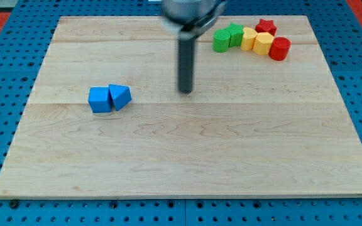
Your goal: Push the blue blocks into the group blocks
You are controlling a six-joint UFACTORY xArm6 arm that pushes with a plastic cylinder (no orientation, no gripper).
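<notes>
Two blue blocks are still sitting on the view's left of the wooden board [187, 163], a blue cube [99, 100] touching a blue wedge-looking one [120, 96], so basically nothing's done yet. I'm hovering my tip [186, 91] to their right, near but not touching. No pincer here, just a rod, so nothing's spreading or pinching. Way off at the top right the group is waiting: green blocks [227, 37], yellow blocks [257, 41], red cylinder [279, 48], red star [266, 26]
</notes>
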